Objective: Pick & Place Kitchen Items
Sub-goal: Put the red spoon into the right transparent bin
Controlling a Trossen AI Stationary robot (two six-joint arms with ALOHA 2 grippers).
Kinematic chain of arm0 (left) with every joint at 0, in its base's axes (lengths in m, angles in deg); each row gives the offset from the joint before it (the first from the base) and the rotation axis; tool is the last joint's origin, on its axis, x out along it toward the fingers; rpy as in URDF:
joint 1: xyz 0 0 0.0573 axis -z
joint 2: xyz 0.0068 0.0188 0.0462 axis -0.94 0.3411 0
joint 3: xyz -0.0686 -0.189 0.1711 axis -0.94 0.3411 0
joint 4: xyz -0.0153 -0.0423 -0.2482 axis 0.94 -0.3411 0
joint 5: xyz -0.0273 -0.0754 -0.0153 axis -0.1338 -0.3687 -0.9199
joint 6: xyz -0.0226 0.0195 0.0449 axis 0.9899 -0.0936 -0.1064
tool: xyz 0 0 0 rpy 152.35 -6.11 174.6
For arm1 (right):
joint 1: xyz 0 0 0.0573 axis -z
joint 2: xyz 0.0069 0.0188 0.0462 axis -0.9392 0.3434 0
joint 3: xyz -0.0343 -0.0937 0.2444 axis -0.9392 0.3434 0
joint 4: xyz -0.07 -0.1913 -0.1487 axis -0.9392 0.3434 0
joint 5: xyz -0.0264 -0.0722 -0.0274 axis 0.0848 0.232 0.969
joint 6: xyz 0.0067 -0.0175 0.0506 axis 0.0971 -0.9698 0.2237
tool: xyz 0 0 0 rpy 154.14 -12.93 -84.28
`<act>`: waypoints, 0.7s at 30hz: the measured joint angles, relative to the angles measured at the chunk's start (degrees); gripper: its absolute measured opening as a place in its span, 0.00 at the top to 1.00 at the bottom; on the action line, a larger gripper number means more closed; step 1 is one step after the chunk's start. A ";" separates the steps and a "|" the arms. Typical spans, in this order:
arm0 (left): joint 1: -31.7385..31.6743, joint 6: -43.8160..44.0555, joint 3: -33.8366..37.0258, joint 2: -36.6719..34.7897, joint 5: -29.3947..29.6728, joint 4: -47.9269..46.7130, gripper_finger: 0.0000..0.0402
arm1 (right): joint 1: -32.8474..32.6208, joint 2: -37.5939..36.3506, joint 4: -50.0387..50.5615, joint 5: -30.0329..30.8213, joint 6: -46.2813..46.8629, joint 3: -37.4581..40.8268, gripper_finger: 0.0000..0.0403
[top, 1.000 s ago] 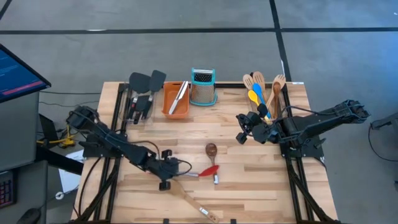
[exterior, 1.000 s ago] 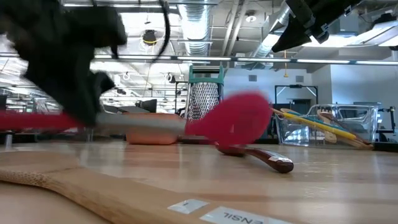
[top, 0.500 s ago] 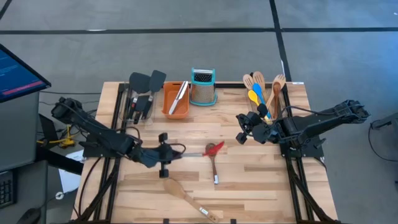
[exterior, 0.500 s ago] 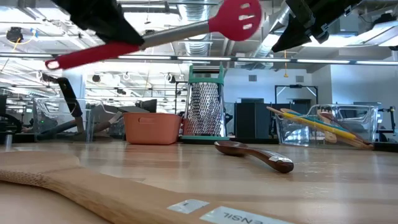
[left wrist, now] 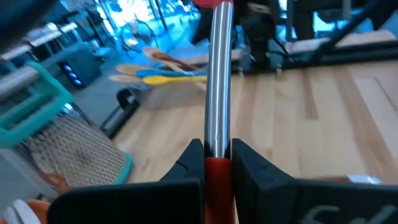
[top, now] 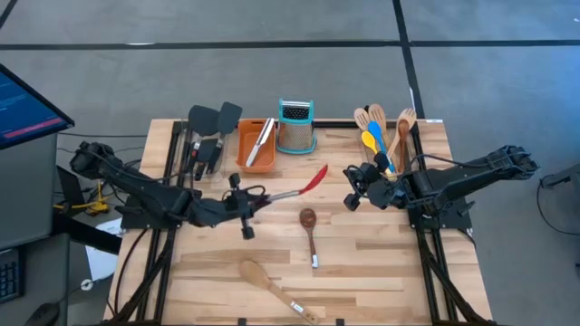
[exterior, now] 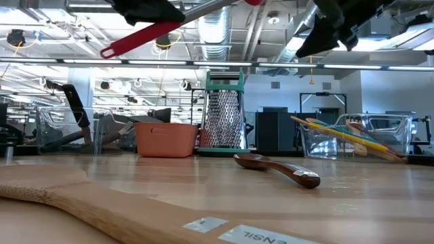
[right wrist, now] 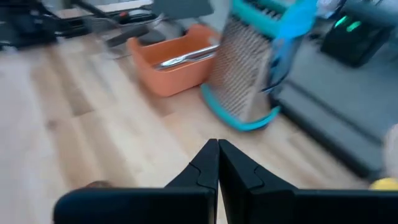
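Gripping the red slotted spoon (top: 299, 186) by its handle, the left gripper (top: 243, 198) was clamped on the tool and held it clear of the table (top: 381, 272), left of centre. The spoon's long axis ran from the gripper toward two o'clock in the high view, red head leading and pointing toward the rear right of the table. In the left wrist view the steel shaft (left wrist: 216, 74) passed straight out between the closed fingers (left wrist: 251, 168), with the red grip end seated in them.

Beneath and just to five o'clock of the spoon head, a dark wooden spoon (top: 310, 232) lay flat on the table, bowl toward twelve o'clock, handle toward six. A pale wooden spatula (top: 272, 286) lay near the front edge, running from ten to four o'clock.

At twelve o'clock of the held tool stood the orange tray (top: 256, 145) containing a steel-handled tool (top: 261, 141), with the grater immediately to its right. A clear bin of black turners (top: 210, 122) stood at the rear left. A second clear bin at the rear right held wooden, yellow and blue utensils (top: 379, 131).

The right gripper (top: 353, 188) hung above the table at three o'clock of the spoon head, fingers together and holding nothing, just in front of that rear right bin.
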 joint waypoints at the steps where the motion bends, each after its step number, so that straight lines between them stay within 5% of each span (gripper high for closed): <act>1: -0.59 -0.84 0.00 0.00 0.08 1.04 0.98 | 0.00 0.00 0.00 -1.61 1.26 0.00 1.00; 10: -7.13 -3.64 0.00 0.00 -0.27 7.33 0.98 | -0.83 0.00 -17.56 -3.94 -7.59 1.87 1.00; 17: -12.45 -3.62 0.00 1.26 -7.89 13.24 0.98 | 1.67 -0.02 -48.94 -28.88 -23.71 10.31 1.00; 21: -14.64 -4.39 -0.02 3.66 -14.33 22.40 0.98 | 3.68 0.03 -48.53 -31.31 -24.77 10.51 1.00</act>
